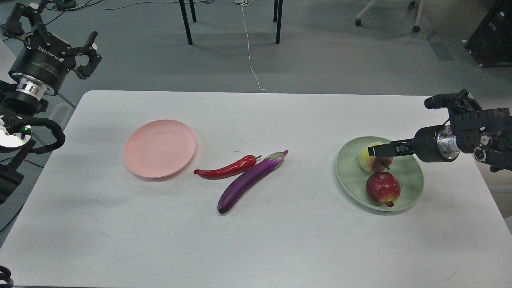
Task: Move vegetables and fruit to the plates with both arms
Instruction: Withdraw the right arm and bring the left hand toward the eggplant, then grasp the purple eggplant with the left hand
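Observation:
The yellow-green peach [370, 162] rests in the pale green plate [412, 182] at the right, touching the dark red pomegranate [383, 189]. My right gripper [375, 156] reaches in from the right, its fingers loosely open over the peach's top and far side. The purple eggplant [248, 182] and the red chili pepper [226, 170] lie side by side on the table's middle. The pale pink plate [160, 148] is empty at the left. My left gripper [89, 56] hangs open and empty beyond the table's far left corner.
The white table [256, 248] has bare surface along its front. Black chair legs [185, 22] and a white cable [250, 52] are on the floor behind the table. A dark cabinet [492, 36] stands at the far right.

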Controlling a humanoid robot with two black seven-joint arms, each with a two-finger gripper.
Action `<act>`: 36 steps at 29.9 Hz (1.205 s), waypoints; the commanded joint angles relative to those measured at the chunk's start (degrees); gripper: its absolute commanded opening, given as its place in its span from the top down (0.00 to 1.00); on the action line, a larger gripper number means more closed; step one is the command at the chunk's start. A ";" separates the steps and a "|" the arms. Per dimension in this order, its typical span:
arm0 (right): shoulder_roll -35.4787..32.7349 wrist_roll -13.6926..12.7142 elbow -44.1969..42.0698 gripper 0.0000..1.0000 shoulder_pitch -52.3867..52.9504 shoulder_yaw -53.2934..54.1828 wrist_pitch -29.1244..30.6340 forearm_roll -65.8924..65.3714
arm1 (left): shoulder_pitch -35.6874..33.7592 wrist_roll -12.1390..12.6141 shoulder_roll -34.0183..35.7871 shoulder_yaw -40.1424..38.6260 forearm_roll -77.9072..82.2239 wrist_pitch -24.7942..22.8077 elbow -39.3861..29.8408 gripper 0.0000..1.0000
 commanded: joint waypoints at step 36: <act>-13.97 2.38 -2.26 0.02 -29.77 56.78 16.41 72.89 | -14.62 -0.33 -16.60 35.36 117.07 8.40 -27.42 0.03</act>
